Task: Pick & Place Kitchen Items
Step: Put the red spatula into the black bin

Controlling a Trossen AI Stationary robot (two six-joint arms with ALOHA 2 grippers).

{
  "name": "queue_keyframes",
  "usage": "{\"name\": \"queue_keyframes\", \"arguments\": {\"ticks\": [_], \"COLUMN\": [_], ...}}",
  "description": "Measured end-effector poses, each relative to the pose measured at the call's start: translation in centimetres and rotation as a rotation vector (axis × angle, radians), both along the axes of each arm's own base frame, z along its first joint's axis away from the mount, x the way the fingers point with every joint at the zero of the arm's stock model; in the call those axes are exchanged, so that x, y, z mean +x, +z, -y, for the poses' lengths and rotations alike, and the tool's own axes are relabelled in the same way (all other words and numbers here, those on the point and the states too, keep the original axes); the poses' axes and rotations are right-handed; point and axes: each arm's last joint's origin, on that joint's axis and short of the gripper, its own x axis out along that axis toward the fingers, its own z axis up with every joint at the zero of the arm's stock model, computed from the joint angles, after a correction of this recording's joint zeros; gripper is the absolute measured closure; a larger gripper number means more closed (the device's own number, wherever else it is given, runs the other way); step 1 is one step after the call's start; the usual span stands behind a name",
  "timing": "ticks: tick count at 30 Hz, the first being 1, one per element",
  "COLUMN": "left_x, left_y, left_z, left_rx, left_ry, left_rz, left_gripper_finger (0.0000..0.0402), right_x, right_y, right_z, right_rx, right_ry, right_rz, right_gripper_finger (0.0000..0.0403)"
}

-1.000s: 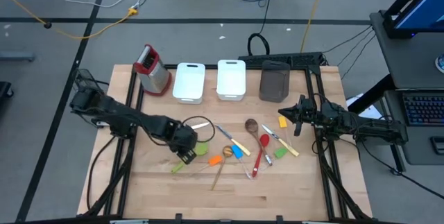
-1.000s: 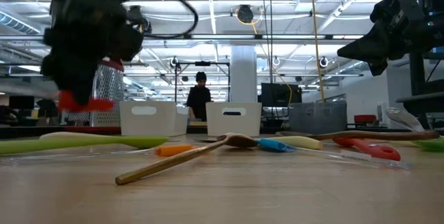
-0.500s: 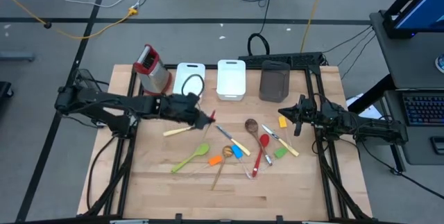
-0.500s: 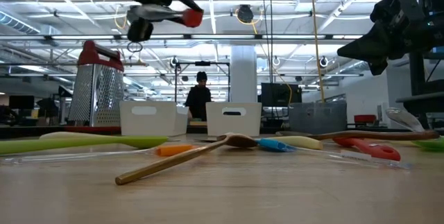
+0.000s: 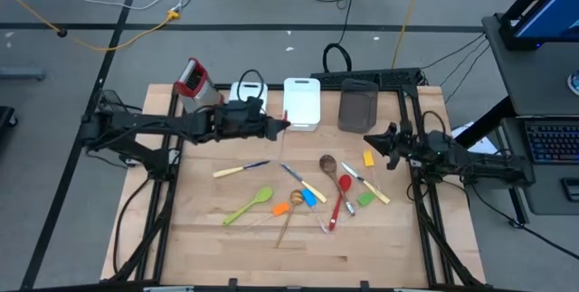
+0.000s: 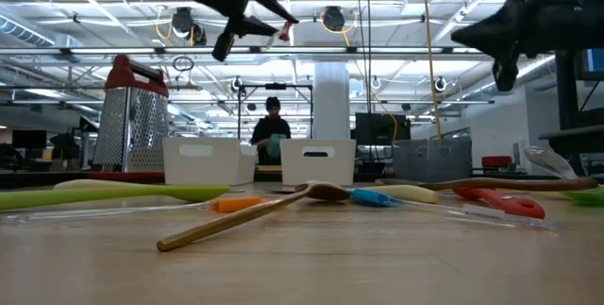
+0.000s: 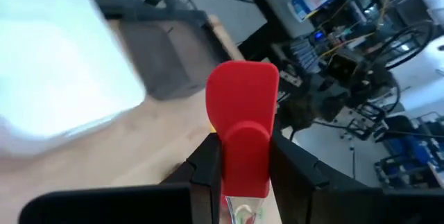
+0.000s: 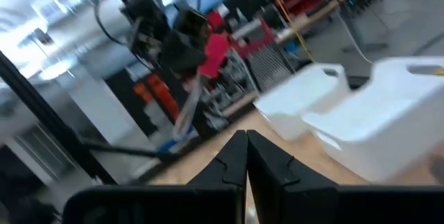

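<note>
My left gripper (image 5: 274,127) hangs high over the table's far part, by the white bins, shut on a red spatula (image 7: 243,106) with a clear handle. The spatula's red blade (image 6: 283,33) sticks out past the fingertips. At the table's right side my right gripper (image 5: 373,140) is shut, raised and holds nothing. Lying flat on the wooden table (image 5: 208,238) are a green spatula (image 5: 249,206), an orange spatula (image 5: 280,209), a wooden spoon (image 5: 327,162), a red spoon (image 5: 342,194) and a cream-handled knife (image 5: 237,169). My left gripper pinches the red spatula at the narrow base of its blade (image 7: 244,156), one finger on each side. The fingers come nearly level, pointing toward the table's right edge. The spatula is lifted clear, its clear handle (image 8: 186,109) slanting down behind the fingers.
Two white bins (image 5: 301,102) and a grey bin (image 5: 358,105) stand in a row at the far edge; the left arm covers part of the left bin. A metal grater with a red top (image 5: 194,84) stands at the far left. A person (image 6: 272,133) stands in the room beyond.
My left gripper has risen from the table by the green spatula and swung toward the far edge and the white bins, tipping from pointing down to nearly level, with the red spatula lifted clear. My right gripper has rolled a little in place.
</note>
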Motion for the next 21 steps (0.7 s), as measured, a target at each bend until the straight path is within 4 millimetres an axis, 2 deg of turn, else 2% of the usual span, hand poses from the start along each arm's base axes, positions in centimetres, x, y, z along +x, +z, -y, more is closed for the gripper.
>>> {"name": "queue_keyframes", "arguments": {"ticks": [4,9,14,21], "left_x": [2.1,5.5,8.7,11.6], "left_y": [1.2,2.5,2.8,2.1], "left_z": [-0.2,-0.5,-0.3,0.1], "left_rx": [0.044,0.094,0.107,0.172], "left_ry": [-0.034,-0.114,-0.164,-0.155], "left_rz": [0.016,0.037,0.041,-0.015], "left_gripper_finger": [0.0318,0.0318,0.0318,0.0318], "right_x": [1.1,3.0,4.7,7.0], "right_y": [0.8,0.7,0.3,2.0], "right_z": [0.1,0.3,0.4,0.7], "right_rx": [-0.003,-0.065,-0.062,-0.124], "right_ry": [0.004,0.007,0.048,0.042], "right_rz": [0.075,0.077,0.071,0.013], "right_gripper_finger": [0.0399,0.0382,0.0331,0.0242]}}
